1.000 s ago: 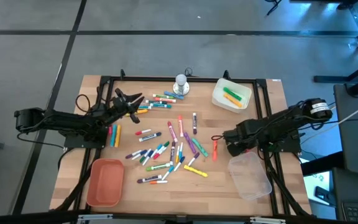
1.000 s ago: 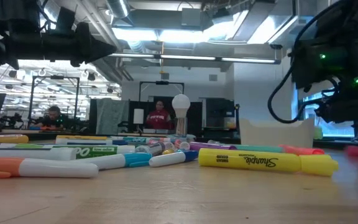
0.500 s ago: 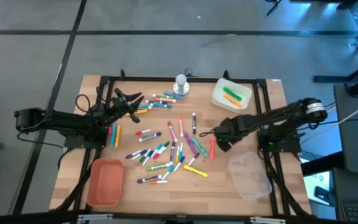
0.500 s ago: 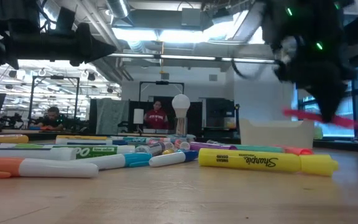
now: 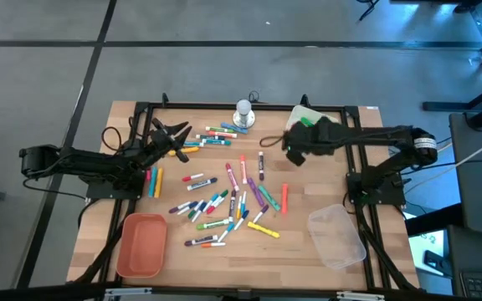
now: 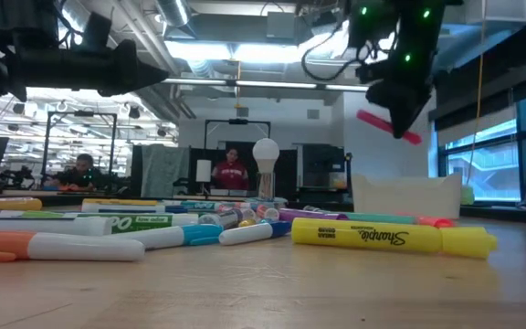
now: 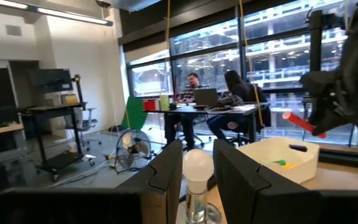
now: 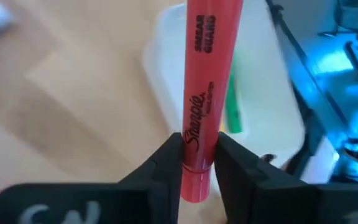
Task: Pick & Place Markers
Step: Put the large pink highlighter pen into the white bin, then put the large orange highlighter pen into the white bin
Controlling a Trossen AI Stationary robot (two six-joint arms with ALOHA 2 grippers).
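Note:
Several markers lie scattered flat over the middle of the wooden table; in the low view an orange-and-white one lies nearest. My right gripper hangs high over the table's far right part, shut on a pink-red marker, right beside a white bin that holds a green marker. My left gripper waits open above the far left of the table, with nothing between its fingers. My right gripper pinches the pink-red marker near one end between its two fingers. The fingers slant down from above, and the marker runs on forward past them, roughly along them. It is lifted clear and tilted, its free end over the white bin's edge.
A salmon tray sits at the near left and a clear plastic tub at the near right. A silver-white knob object stands at the far middle. People sit in the room beyond the table.
My right gripper has risen from the table's right middle and swung toward the far edge, up to the white bin, turning its wrist on the way. The pink-red marker has gone with it, lifted clear of the table.

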